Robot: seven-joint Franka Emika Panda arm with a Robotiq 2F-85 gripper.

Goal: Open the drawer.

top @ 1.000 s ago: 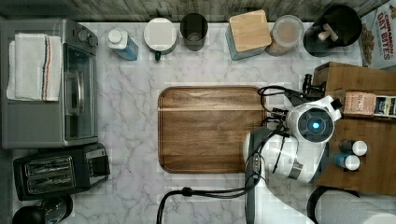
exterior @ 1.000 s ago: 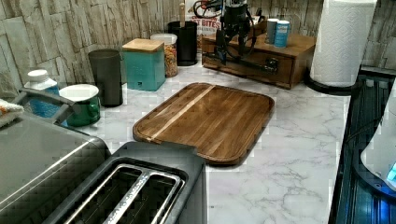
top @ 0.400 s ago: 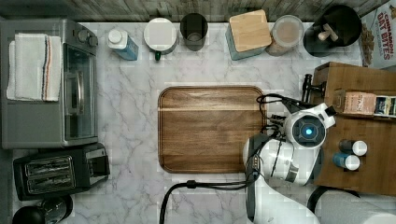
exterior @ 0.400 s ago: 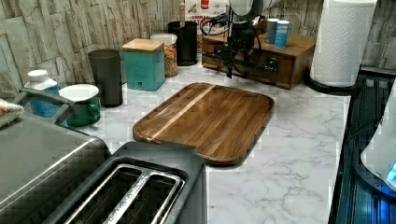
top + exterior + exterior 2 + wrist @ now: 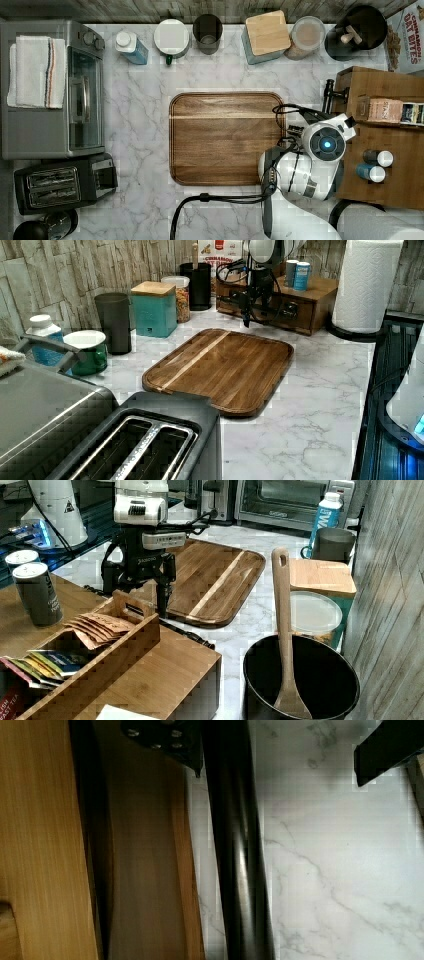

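**Item: drawer (image 5: 296, 315).** Front of a brown wooden unit on the marble worktop (image 5: 140, 125), at the top view's right, just beside the cutting board (image 5: 225, 137). A long black bar handle (image 5: 237, 850) runs across the front and stands off it. The pictures do not settle whether the front is flush or pulled out.

**Item: claw (image 5: 246, 314).** Hangs fingers down from the white arm, in front of the unit. In the wrist view the claw (image 5: 277, 770) is spread wide. One of its fingers (image 5: 170, 740) sits between the drawer front and the bar, and the other is out over the marble, well apart from the bar. The bar lies between them, ungripped. The right view shows the claw (image 5: 162, 600) low, at the unit's edge.

**On the unit:** two tins (image 5: 375, 165) and a tea-bag box (image 5: 387, 110).

**Elsewhere on the worktop:** toaster oven (image 5: 50, 90) and toaster (image 5: 65, 180) at the top view's left; paper towel roll (image 5: 367, 285) just beside the unit.
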